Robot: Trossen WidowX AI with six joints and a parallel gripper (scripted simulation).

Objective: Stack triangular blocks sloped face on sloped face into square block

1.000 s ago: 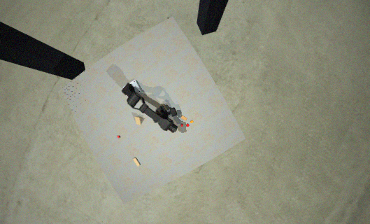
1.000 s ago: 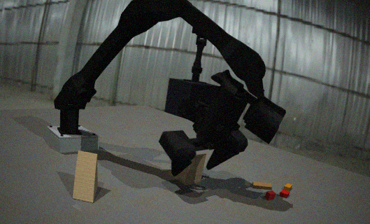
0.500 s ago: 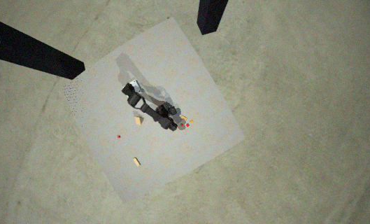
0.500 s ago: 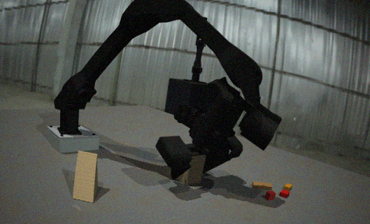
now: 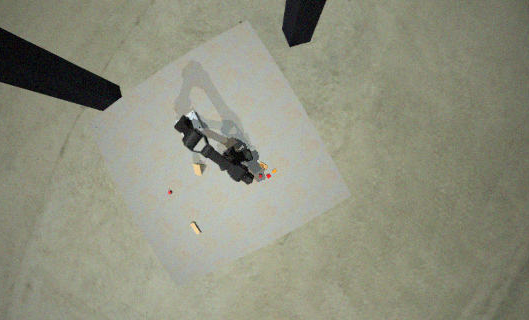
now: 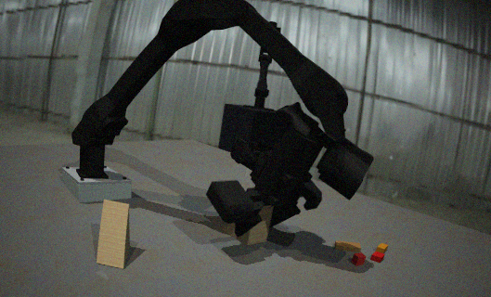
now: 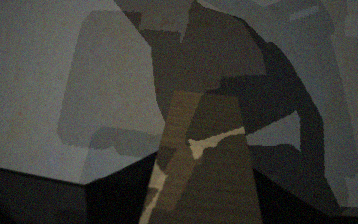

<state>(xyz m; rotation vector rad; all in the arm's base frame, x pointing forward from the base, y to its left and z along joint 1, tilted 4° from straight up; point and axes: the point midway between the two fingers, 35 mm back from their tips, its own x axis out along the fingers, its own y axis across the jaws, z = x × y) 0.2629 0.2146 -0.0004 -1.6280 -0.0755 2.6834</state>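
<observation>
One wooden triangular block (image 5: 198, 169) (image 6: 112, 234) stands on the table, clear of the arm, its narrow end up in the exterior view. The other triangular block (image 6: 258, 236) (image 7: 212, 182) is between my fingers, partly hidden by them and in shadow. My gripper (image 6: 261, 227) (image 7: 199, 163) is shut on this block, one finger on each side. The block is low, at or very near the table; a gap under it cannot be made out. In the top view the arm hides most of the gripper.
Beyond the gripper lie an orange-brown piece (image 5: 263, 165) (image 6: 347, 246), two red cubes (image 5: 268, 176) (image 6: 358, 259) and an orange cube (image 5: 274, 171) (image 6: 382, 248). The top view also shows a wooden piece (image 5: 195, 227) and a small red piece (image 5: 170, 192) elsewhere on the table (image 5: 260, 220).
</observation>
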